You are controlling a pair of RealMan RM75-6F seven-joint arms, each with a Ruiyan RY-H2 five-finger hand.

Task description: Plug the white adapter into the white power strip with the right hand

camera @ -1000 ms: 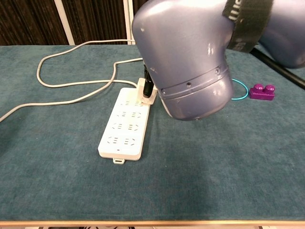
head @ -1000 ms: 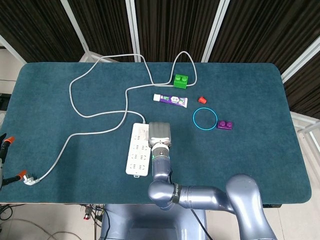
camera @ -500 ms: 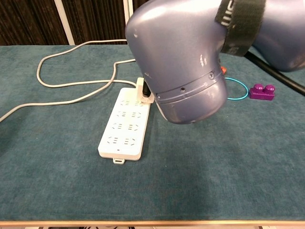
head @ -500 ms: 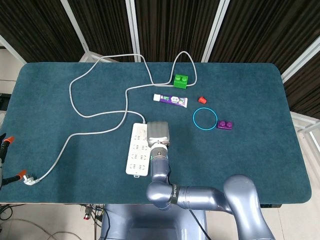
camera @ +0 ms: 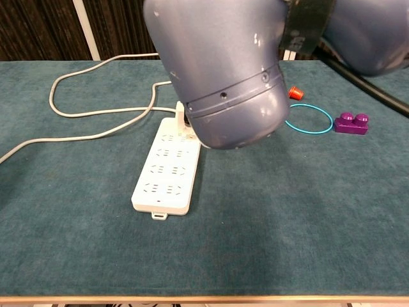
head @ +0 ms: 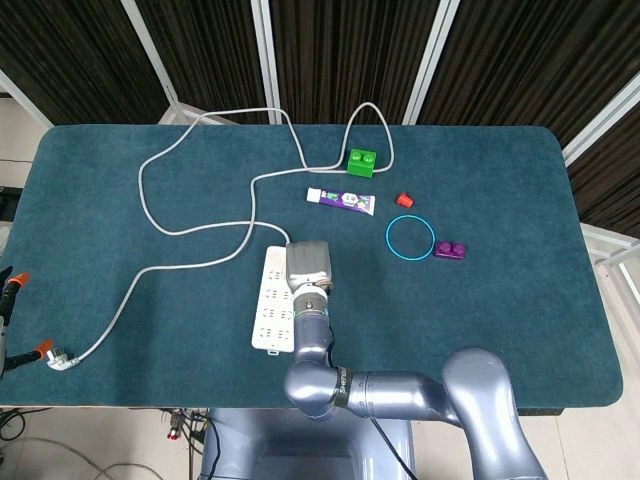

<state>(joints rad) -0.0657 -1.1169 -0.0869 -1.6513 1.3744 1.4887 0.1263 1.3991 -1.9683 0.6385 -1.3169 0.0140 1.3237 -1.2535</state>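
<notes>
One white plastic power strip (camera: 165, 173) lies on the teal felt table (head: 120, 270), under and just left of your right hand (head: 307, 267). Its grey back hides the fingers, so you cannot tell their grip. A sliver of white adapter (camera: 181, 115) shows beneath it, over the strip's far end. Further right lies a thin blue ring (head: 410, 238).

A teal felt-covered table (head: 120, 290) stands before dark ribbed wall panels (head: 340, 50) split by white slanted frame bars (head: 265, 50); pale floor below.
</notes>
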